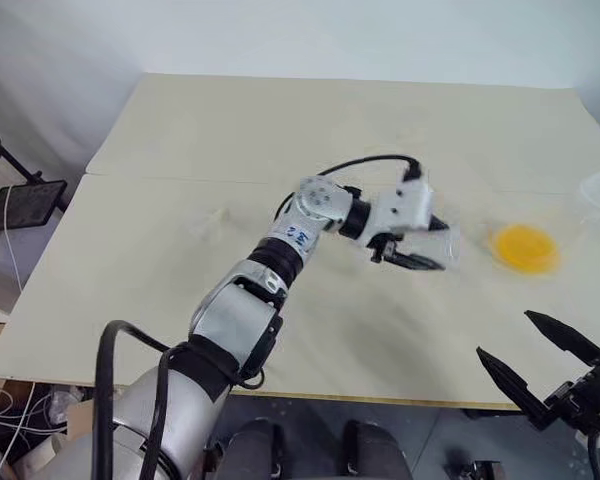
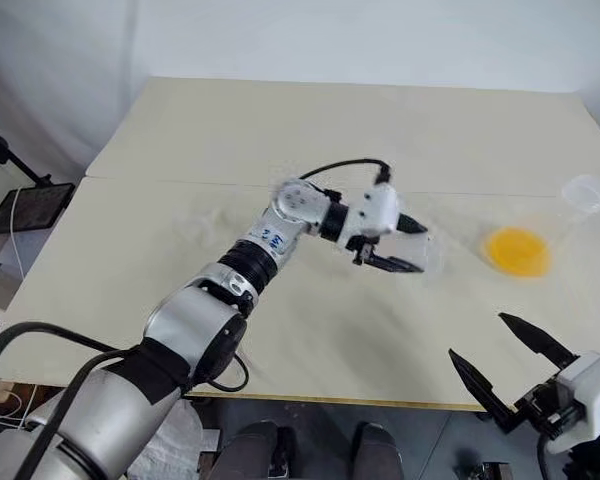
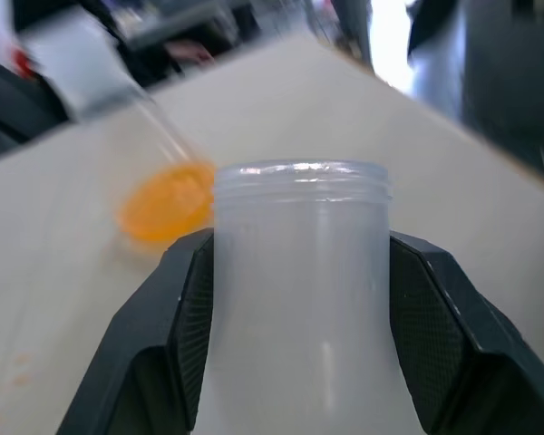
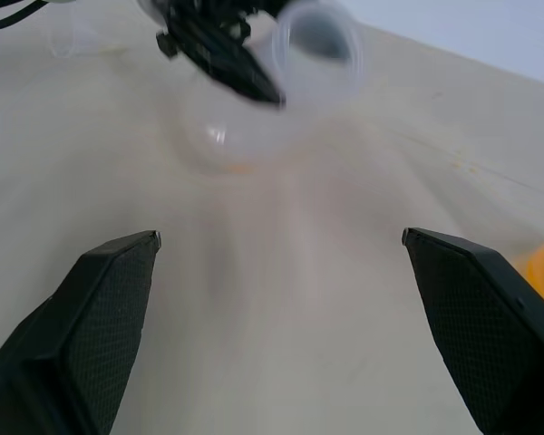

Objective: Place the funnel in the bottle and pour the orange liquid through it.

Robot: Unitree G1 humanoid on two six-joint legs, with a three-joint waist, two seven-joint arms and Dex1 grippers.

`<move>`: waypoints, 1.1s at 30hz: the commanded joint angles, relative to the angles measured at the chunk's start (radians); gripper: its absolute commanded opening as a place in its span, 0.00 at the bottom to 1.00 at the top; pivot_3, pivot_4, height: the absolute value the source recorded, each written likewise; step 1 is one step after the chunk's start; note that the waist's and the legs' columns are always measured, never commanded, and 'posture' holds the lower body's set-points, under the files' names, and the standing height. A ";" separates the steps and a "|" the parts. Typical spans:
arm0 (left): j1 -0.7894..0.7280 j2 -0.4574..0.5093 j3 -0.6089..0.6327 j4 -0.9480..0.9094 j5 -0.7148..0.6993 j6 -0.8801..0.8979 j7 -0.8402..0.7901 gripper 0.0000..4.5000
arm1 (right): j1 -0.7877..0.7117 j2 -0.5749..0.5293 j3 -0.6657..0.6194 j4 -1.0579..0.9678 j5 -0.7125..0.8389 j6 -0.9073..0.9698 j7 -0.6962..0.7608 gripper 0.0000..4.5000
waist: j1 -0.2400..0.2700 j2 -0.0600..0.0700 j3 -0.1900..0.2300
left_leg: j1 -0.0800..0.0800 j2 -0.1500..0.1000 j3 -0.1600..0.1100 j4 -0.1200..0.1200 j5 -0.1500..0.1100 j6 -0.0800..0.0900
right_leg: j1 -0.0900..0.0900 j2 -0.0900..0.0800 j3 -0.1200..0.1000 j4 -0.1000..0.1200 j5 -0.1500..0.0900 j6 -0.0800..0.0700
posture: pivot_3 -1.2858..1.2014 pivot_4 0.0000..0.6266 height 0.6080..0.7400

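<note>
Now: left gripper (image 3: pixel 299 362) clamped on bottle (image 3: pixel 299 299) neck; right gripper (image 1: pixel 550 365) wide open, empty
Keep bottle level, set it upright beside the orange liquid (image 1: pixel 525 247), well clear of that flask

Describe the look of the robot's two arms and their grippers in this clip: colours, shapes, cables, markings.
The left arm is built of silver-grey rounded segments joined by black collars, with a white label bearing blue marks near the forearm and a black cable arching over the white wrist block. The left gripper and right gripper each have two black, tapered, pointed fingers with finely textured inner pads.
</note>
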 commanded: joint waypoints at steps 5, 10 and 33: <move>0.215 0.044 0.317 -0.308 -0.413 0.250 0.014 0.53 | -0.111 -0.032 0.058 0.031 0.011 0.008 -0.037 1.00 | -0.008 0.000 0.000 | 0.002 -0.002 0.000 0.000 0.000 0.000 | 0.000 0.000 0.000 0.005 0.000 0.000 | 0.52 0.24 1.00; 0.253 0.002 0.387 -0.319 -0.477 0.270 0.142 0.53 | -0.120 -0.039 0.064 0.020 0.012 0.015 -0.044 1.00 | -0.002 0.000 0.000 | 0.002 -0.002 -0.001 0.001 0.000 -0.001 | 0.001 0.000 0.000 0.006 0.000 0.000 | 0.52 0.24 1.00; 0.404 -0.139 0.217 -0.170 -0.373 0.016 0.185 0.53 | -0.027 -0.018 -0.003 -0.045 0.029 0.005 -0.072 1.00 | 0.001 0.000 0.000 | 0.002 -0.006 -0.001 0.001 0.000 -0.001 | 0.001 0.000 0.000 0.004 0.000 0.001 | 0.52 0.24 1.00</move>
